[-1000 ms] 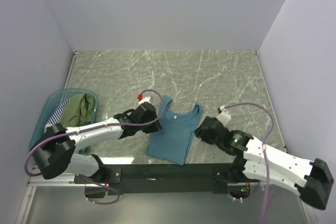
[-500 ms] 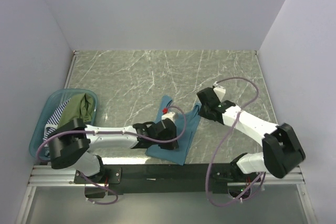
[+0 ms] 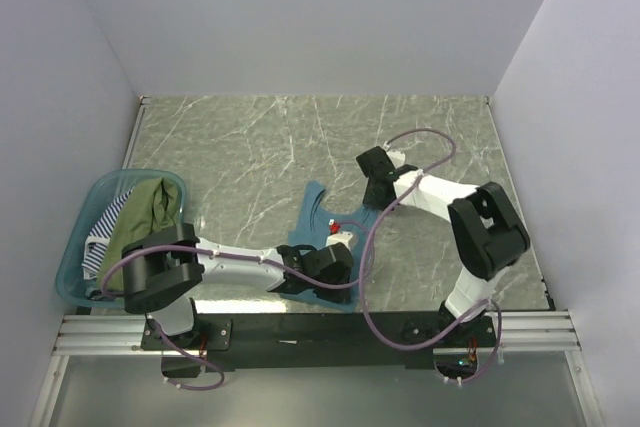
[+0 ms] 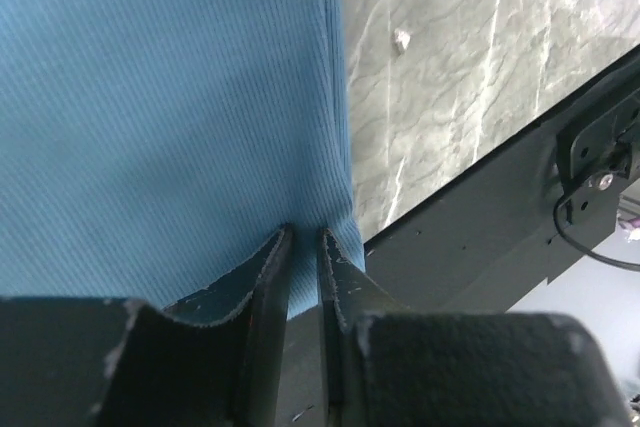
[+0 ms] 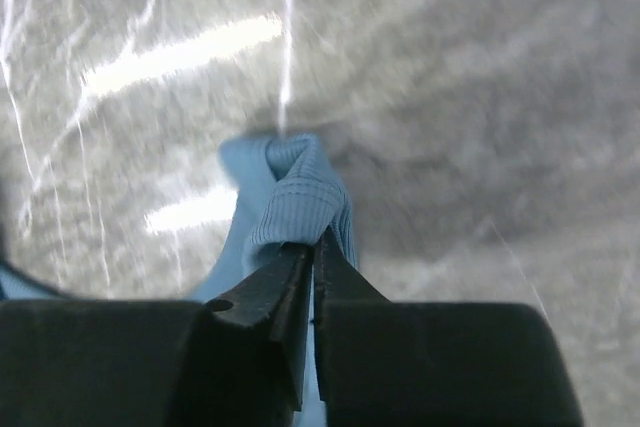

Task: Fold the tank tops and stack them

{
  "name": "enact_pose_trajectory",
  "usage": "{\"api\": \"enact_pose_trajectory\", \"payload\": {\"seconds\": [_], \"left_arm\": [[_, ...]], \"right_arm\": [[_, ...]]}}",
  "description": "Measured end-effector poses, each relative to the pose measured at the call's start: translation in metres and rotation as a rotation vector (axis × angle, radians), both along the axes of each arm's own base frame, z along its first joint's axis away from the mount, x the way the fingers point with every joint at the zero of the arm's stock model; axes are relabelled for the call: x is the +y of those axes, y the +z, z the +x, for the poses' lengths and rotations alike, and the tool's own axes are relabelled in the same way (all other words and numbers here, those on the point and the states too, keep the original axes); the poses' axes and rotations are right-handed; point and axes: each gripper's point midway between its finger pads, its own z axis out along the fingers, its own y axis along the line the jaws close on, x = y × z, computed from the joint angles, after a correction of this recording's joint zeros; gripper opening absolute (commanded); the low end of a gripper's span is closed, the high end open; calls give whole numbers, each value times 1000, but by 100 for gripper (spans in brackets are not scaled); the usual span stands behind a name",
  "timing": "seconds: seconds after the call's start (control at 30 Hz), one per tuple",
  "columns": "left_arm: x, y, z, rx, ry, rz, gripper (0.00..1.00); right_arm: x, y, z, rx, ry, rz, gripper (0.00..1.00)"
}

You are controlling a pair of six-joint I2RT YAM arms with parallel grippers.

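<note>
From overhead, a tub sits at about 8 o'clock on the marbled surface, holding an olive top and a striped top; neither wrist camera shows these. The blue top lies near the surface's 6 o'clock edge, rumpled and partly hidden under the left arm. The left fingers sit at the top's 5 o'clock corner, the right fingers at its 1 o'clock end, but this view is too far away to show whether either grips.

The left wrist view fills that in: the left fingers stand nearly together, with only a thin slot between them, not yet pinching the blue top at its edge, right by the black rail along the surface's near side.

The right wrist view shows the right fingers pressed together on a bunched, ribbed strap of the blue top, which is lifted off the blurred surface.
</note>
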Motion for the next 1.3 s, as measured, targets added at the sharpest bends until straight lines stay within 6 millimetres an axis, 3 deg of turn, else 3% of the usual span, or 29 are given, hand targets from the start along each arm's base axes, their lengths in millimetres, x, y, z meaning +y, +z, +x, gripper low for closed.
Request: {"api": "enact_pose_trajectory", "payload": {"seconds": [0.1,0.37,0.57,0.7,0.77,0.87,0.97,1.1,1.17,1.23,1.3], "left_arm": [[-5,-1,1,1,-5,-3,24],[-24,0,17,-29,-19,-4,23],[-32,3,40,-61,-14,-16,29],[-37,12,46,-86,-24,-30,38],[-37,21,49,-106,-22,-41,40],[-33,42,56,-137,8,-66,41],[-24,80,67,-169,108,-123,37],[9,116,78,-176,305,-182,45],[35,117,76,-162,391,-182,48],[62,107,71,-140,459,-159,56],[87,94,62,-115,499,-132,56]], "right_arm": [[3,-6,12,27,8,-1,0],[9,-8,53,70,25,-8,1],[6,-4,75,70,46,-2,23],[10,5,78,55,83,20,41],[13,13,77,35,106,44,45],[17,38,71,-9,131,89,47],[20,67,62,-69,147,128,47],[13,90,33,-139,149,171,48],[7,91,12,-144,145,187,48],[2,83,-15,-140,145,201,47],[1,72,-49,-129,157,219,47]]}}
